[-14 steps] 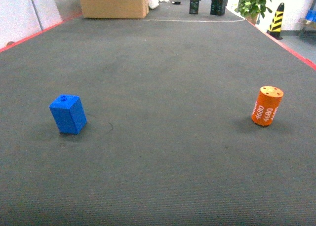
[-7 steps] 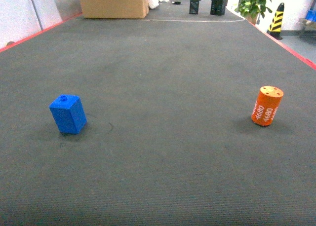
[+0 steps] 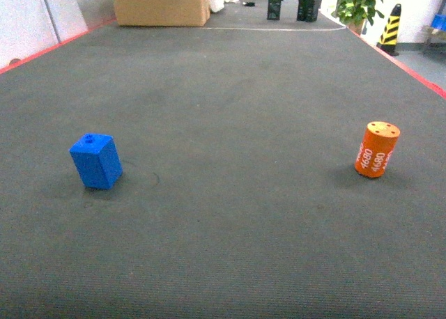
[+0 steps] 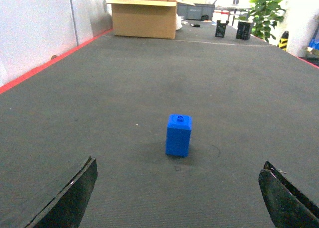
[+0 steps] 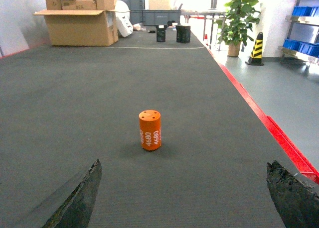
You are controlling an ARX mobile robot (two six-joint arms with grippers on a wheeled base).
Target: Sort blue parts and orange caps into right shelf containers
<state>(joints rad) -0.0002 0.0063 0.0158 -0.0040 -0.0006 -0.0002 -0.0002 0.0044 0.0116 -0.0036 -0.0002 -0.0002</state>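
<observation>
Head view: distant cardboard box (image 3: pixel 160 4), potted plant (image 3: pixel 357 2).

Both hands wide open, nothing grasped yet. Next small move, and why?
Probably advance the left hand straight ahead to the blue part. It stands upright on the grey mat, roughly centred between the open fingers and well ahead of them. The right hand faces the orange cylinder much the same way.
</observation>
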